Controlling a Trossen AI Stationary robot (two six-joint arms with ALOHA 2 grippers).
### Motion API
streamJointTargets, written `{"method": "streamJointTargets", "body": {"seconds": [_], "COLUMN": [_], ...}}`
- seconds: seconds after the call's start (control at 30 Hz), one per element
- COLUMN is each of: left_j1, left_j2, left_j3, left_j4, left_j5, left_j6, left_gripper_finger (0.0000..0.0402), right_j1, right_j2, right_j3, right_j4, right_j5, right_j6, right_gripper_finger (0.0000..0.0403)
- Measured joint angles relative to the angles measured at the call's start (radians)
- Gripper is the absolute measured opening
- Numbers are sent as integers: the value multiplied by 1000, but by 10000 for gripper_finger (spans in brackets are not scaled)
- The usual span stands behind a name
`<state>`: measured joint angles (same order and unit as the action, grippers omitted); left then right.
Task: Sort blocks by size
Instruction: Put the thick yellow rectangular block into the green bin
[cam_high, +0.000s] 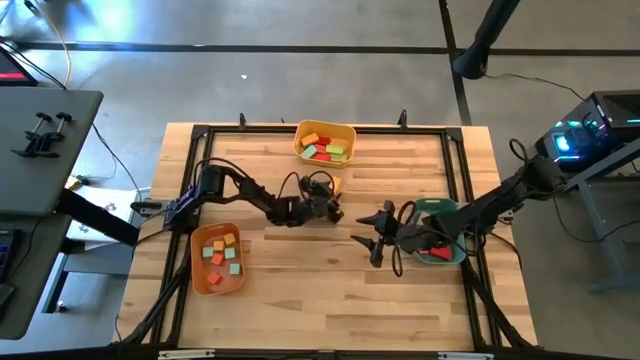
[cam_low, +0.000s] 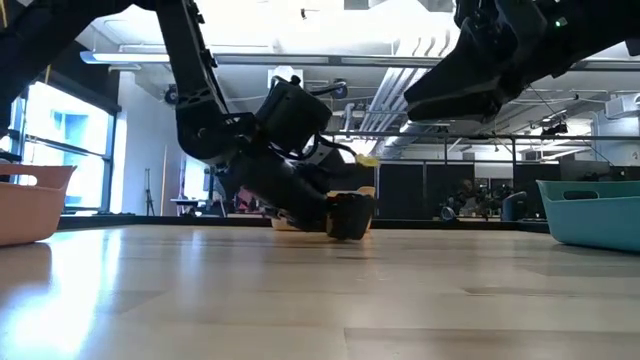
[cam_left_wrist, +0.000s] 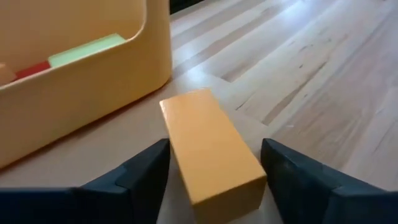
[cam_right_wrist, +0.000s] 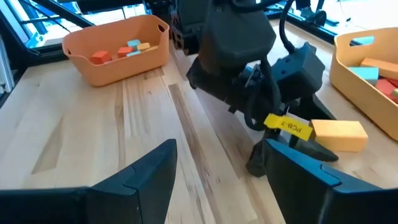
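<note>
Wood table (cam_high: 300, 290): pale planks with long grain, bare in the middle; you have almost nothing loose left on it.
Sorted so far: blocks lie in the orange bin and the teal bin (cam_high: 452, 208), but by my reading the mixed pile in the yellow bin is still to be sorted.
Still out: one orange block (cam_left_wrist: 211, 152), a long rectangle with crisp edges and a matte painted face, flat on the planks just beside the yellow bin's rounded wall (smooth plastic).
Left gripper (cam_left_wrist: 214, 171): low at the table, fingers set wide on either side of that block, not yet touching it as far as you can see.
Right gripper (cam_high: 377, 238): parked near the teal bin, jaws spread, holding nothing.
Remaining: grip this block and bin it by size, then sort the blocks still in the yellow bin.
</note>
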<state>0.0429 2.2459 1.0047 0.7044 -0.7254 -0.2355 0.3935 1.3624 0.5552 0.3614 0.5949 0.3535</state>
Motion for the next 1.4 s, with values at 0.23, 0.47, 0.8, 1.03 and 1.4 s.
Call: {"method": "streamJointTargets", "body": {"seconds": [0.23,0.47,0.8,1.03,1.4], "left_j1": [2,-33,-205,-330,-441], "left_j2": [0,-35,-238,-388,-452], "left_j3": [-1,-3,-5,-5,-5], "left_j4": [0,-31,-239,-261,-219], "left_j5": [78,118,93,15,77], "left_j6": [4,58,114,219,423], "left_gripper_finger": [146,99,99,99,99], "right_j1": [-1,2,2,15,75], "right_j2": [0,1,1,21,149], "right_j3": [0,-34,-50,-50,-50], "right_j4": [-37,-35,-33,26,460], "right_j5": [0,1,1,-3,-28], "right_j6": [26,57,80,11,-296], "right_gripper_finger": [233,233,233,233,233]}}
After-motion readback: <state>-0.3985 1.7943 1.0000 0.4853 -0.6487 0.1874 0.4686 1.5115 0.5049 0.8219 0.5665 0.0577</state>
